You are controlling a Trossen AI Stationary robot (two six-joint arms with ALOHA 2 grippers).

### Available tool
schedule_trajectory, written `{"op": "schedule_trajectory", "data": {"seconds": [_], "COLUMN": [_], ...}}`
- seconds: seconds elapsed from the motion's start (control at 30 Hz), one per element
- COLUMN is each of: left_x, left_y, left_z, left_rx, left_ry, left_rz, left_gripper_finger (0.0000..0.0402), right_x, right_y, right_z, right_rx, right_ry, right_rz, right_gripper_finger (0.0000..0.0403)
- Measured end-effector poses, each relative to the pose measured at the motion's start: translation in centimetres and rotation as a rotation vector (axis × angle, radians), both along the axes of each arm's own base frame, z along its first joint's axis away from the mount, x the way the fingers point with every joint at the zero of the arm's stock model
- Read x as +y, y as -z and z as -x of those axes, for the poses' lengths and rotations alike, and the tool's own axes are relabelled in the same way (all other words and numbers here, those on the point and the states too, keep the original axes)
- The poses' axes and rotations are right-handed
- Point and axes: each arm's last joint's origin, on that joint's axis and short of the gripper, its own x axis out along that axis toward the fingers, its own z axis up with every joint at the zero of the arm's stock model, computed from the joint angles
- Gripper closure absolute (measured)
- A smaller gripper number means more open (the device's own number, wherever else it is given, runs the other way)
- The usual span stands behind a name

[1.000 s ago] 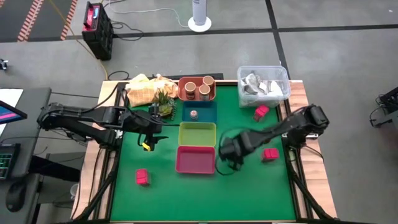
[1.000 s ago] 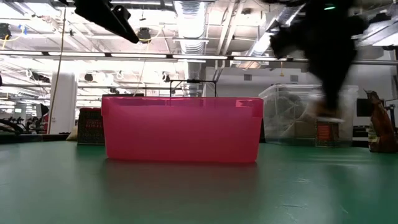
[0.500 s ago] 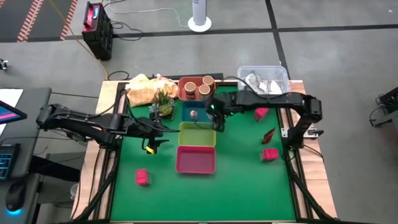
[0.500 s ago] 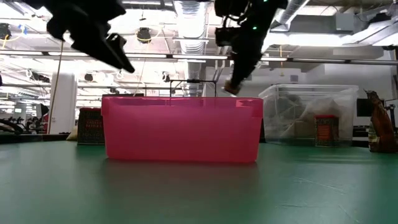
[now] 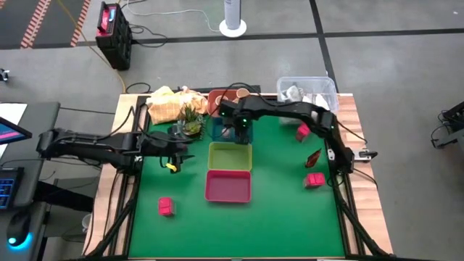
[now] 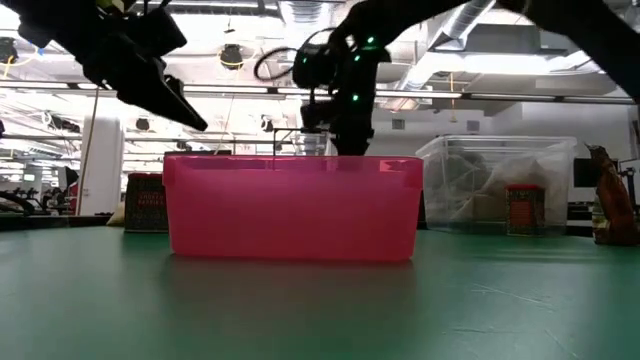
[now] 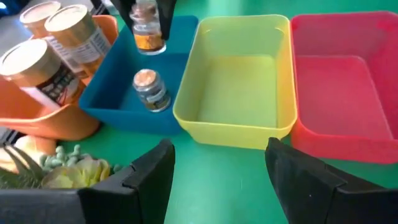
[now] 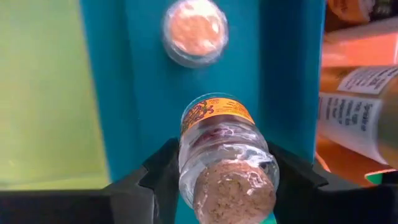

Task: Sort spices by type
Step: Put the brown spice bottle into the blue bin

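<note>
The left fingers (image 7: 155, 180) stand wide apart with nothing between them, hovering over the green desk (image 5: 275, 217) just short of the tray row. Straight ahead of them lies the yellow tray (image 7: 239, 81); to one side of it the blue tray (image 7: 118, 93), to the other the pink tray (image 7: 348, 81). Beyond the blue tray, the orange tray (image 7: 37, 118) carries three round tan-lidded jars (image 7: 37, 65). Nearer the desk's front edge than these fingers, a pink-red cube packet (image 5: 166, 206) rests alone.

The right fingers (image 8: 161, 174) are closed on a tiny jar (image 8: 225, 155) with a cork top and an orange label, held above the blue tray. Just below and beyond them, a second tiny jar (image 8: 194, 31) stands upright on the blue tray's floor. From the left wrist camera, the held jar hangs over the blue tray's far end, clear of the standing one.

Farther right of these fingers, another cube packet (image 5: 304, 131) sits near the clear tub (image 5: 319, 87), a small dark red piece (image 5: 313, 156) lies on the desk, and a third cube packet (image 5: 315, 180) sits nearer the front.
</note>
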Motion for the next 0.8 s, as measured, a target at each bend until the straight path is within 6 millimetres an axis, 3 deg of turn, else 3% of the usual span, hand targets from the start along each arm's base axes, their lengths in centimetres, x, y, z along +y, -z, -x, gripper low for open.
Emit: {"op": "schedule_trajectory", "data": {"seconds": [0.3, 0.47, 0.63, 0.8], "left_x": [0.0, 0.0, 0.0, 0.3], "left_y": [-0.4, -0.1, 0.0, 0.0], "left_z": [0.6, 0.7, 0.8, 0.9], "left_rx": [-0.031, -0.005, 0.004, 0.012], "left_ry": [-0.010, -0.017, -0.027, -0.054], "left_rz": [0.013, 0.025, 0.043, 0.056], "left_gripper_finger": [0.0164, 0.0164, 0.0164, 0.0164], "right_x": [-1.6, -1.6, -1.6, -1.3], "right_y": [3.7, 4.2, 3.7, 0.3], "right_z": [-1.0, -1.3, -1.3, -0.6], "right_rx": [0.116, 0.109, 0.090, 0.006], "right_ry": [0.014, 0.018, 0.022, 0.049], "right_rz": [-0.064, -0.069, -0.067, -0.046], "right_gripper_finger": [0.0175, 0.0142, 0.0119, 0.0102]}}
